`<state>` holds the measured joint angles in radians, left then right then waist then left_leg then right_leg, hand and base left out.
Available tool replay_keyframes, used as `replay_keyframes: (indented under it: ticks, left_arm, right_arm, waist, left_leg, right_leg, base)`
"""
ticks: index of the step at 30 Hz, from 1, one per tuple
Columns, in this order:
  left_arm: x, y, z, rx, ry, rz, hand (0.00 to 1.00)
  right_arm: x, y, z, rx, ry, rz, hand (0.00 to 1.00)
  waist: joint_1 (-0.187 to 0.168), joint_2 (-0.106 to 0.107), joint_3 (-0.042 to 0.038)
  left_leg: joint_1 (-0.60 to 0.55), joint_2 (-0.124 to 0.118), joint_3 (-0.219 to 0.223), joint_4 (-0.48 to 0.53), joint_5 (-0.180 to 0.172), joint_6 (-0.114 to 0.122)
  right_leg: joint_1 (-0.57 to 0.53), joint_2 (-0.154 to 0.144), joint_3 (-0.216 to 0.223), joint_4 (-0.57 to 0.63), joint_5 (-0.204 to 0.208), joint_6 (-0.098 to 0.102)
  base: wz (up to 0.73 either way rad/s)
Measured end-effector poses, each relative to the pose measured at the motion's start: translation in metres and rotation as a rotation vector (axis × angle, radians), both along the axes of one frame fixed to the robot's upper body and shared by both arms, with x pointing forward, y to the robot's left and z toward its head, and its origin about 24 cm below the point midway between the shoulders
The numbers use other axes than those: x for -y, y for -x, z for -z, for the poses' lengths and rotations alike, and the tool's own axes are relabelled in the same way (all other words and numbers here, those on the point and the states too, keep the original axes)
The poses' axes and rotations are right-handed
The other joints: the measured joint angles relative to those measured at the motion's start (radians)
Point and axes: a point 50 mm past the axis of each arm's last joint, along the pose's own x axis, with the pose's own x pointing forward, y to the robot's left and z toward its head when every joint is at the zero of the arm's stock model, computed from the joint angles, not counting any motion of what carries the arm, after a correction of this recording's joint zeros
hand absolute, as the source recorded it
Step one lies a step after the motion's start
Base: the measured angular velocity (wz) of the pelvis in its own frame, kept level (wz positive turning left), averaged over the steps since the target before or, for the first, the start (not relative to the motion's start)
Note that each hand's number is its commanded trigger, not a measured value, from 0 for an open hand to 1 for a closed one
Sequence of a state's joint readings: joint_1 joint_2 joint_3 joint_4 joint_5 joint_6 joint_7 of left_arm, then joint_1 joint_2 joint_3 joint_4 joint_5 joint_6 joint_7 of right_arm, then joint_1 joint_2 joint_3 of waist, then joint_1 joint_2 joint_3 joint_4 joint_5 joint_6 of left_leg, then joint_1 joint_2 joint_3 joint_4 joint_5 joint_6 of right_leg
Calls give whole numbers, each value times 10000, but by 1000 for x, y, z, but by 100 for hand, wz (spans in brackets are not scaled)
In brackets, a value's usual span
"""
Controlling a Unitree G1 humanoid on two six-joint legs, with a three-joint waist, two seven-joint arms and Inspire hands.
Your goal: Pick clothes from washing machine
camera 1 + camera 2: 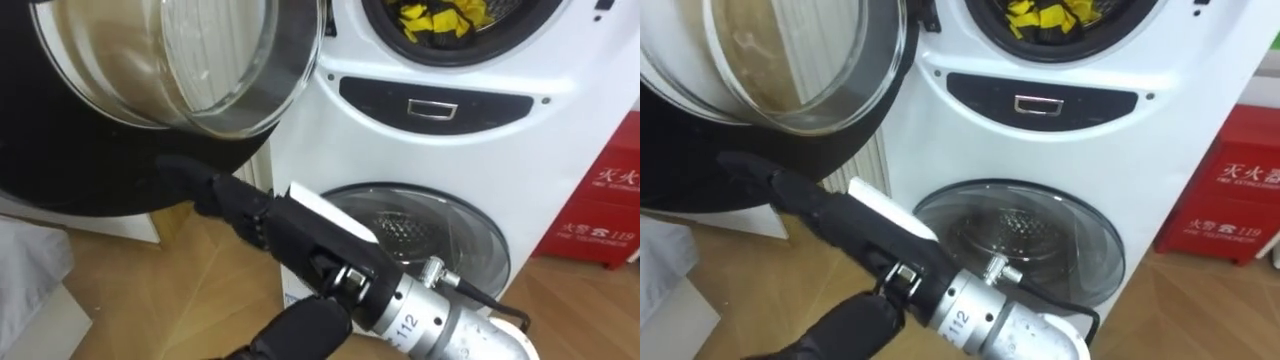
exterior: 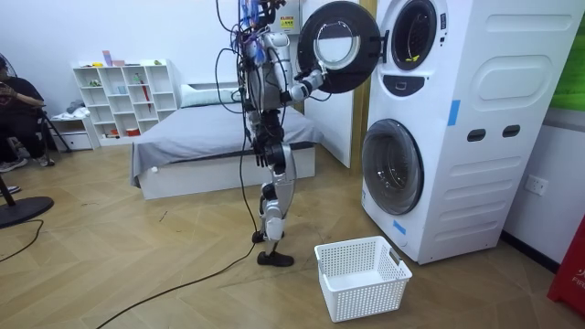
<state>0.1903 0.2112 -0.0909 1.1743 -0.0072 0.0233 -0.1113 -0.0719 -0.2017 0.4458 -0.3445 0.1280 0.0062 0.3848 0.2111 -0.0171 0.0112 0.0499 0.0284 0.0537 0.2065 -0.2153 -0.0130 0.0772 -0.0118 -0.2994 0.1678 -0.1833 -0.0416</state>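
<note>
Black at its rim and clear glass in the middle, the round door of the upper washing machine stands swung open at the left of the eye views. Under the glass bowl, the robot's right hand comes in from the lower right and reaches to the left. Its fingers are stretched out straight and lie at the dark rim of the door, open and holding nothing. It cannot be told if they really press on the rim.

To the right of the door is the open mouth of the upper drum. The clothes, yellow and black, are inside it, well apart from the hand. Below the drum, the round door of the lower machine is closed. Further right, a red box stands on the wooden floor beside the machines.

In the room view, the robot stands upright in front of the two stacked machines, with one arm raised to the open door. A white plastic basket sits on the floor near the lower machine.
</note>
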Motion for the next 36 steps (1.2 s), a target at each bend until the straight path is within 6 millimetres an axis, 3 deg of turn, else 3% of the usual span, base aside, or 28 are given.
replay_keyframes:
  ticks: [2,8,13,18,23,26,33,36]
  left_arm:
    - [-1,-1,0,64,-23,-125,0]
    - [-5,7,0,-239,-178,-597,0]
    - [-10,14,-1,-339,-336,-1187,0]
    - [-13,21,-2,-406,-452,-1593,0]
    - [-14,21,-2,-403,-676,-1498,0]
    - [-16,21,-3,-416,-741,-1483,0]
    - [-19,17,-4,-373,-918,-1012,0]
    - [-19,18,-4,-379,-917,-1019,0]
  right_arm:
    - [6,0,14,-269,679,534,0]
    - [50,-2,42,70,3469,3459,0]
    - [97,-12,33,1069,4488,6454,0]
    - [125,-16,21,2152,4954,8669,0]
    - [128,-21,11,2720,4634,9330,0]
    - [129,-27,1,3156,4378,9607,0]
    - [125,-39,-25,4555,4185,10021,0]
    - [122,-40,-28,4678,4077,9935,0]
  waist:
    - [-168,-8,44]
    - [-776,-77,22]
    - [-1158,-135,-15]
    - [-1463,-146,-36]
    - [-1561,-230,-35]
    - [-1585,-325,-74]
    - [-1429,-524,-78]
    - [-1185,-528,-80]
  left_leg:
    - [109,-21,15,-21,0,1]
    - [143,-42,170,-29,-4,6]
    - [266,-21,533,-26,-4,6]
    - [383,-10,674,-41,-4,6]
    - [496,26,820,-96,-4,6]
    - [502,21,820,-89,-4,5]
    - [488,22,818,-78,-5,6]
    - [497,27,774,-78,-5,6]
  right_leg:
    - [98,-23,3,-1,-17,28]
    - [85,-50,127,1,-33,57]
    - [80,-24,456,5,-32,58]
    - [123,-23,552,26,-31,57]
    - [85,30,853,58,-21,41]
    - [81,31,906,59,-21,40]
    - [85,30,827,58,-21,41]
    - [108,48,799,54,-16,38]
  base:
    - [2]
    - [-5]
    - [-16]
    - [-11]
    - [-17]
    - [-3]
    - [2]
    - [3]
